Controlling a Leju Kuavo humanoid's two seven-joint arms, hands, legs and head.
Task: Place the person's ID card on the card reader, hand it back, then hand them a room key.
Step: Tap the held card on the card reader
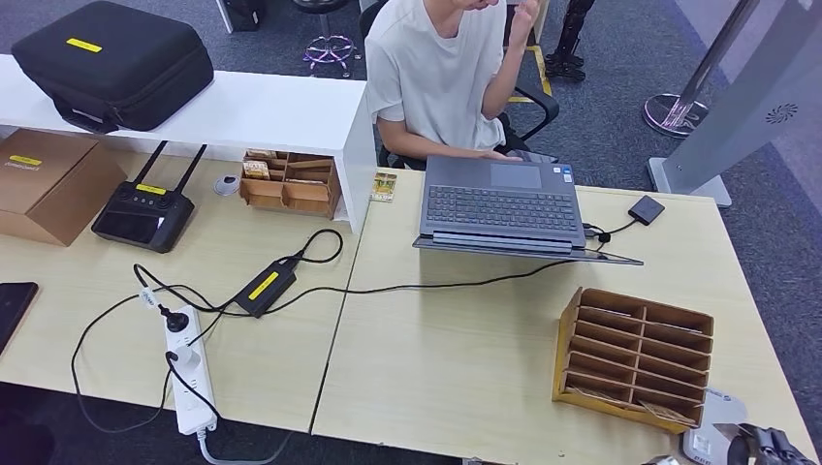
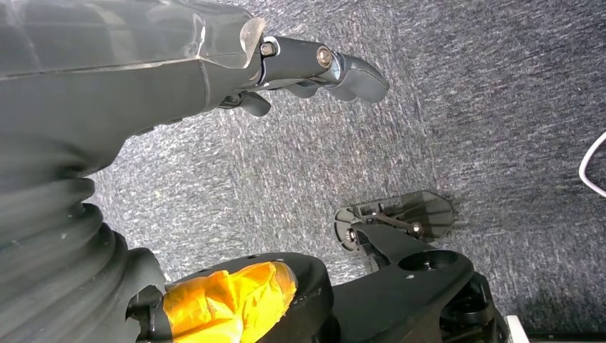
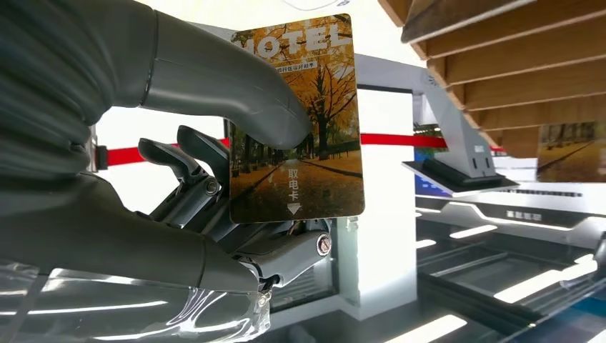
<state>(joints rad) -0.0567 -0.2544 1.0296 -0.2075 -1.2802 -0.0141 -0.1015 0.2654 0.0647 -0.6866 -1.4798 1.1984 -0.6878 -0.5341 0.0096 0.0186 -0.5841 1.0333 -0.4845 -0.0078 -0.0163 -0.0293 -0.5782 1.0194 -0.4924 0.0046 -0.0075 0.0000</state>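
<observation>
The right hand point(image 3: 214, 207) holds the room key card point(image 3: 296, 121), pinched between the thick grey thumb on its printed face and the darker fingers point(image 3: 193, 161) behind it. In the right wrist view the card stands on its short edge, tilted slightly. Its face shows an autumn avenue of yellow trees; the heading reads "HOTEL", with the first letter partly covered by the thumb, and a column of Chinese characters above a downward arrow sits near the lower edge; the smaller line under the heading is too fine to read. In the head view the right hand point(image 1: 771, 448) appears at the near right corner of the desk, just beside a white card reader point(image 1: 712, 426) and the wooden card rack point(image 1: 635, 354). The left hand point(image 2: 314, 68) hangs over grey carpet, fingers open and holding nothing. Farther along the light wood desk point(image 1: 456, 358) lie a white power strip point(image 1: 189, 383) and a black power adapter point(image 1: 264, 287) bearing a yellow label. Beyond these stand an open grey laptop point(image 1: 499, 205), a black controller with two antennas point(image 1: 145, 213) and a cardboard box point(image 1: 48, 184), both yellow-labelled. A small card point(image 1: 384, 185), possibly the ID card, lies beside the laptop. A seated person point(image 1: 446, 77) faces the desk.
</observation>
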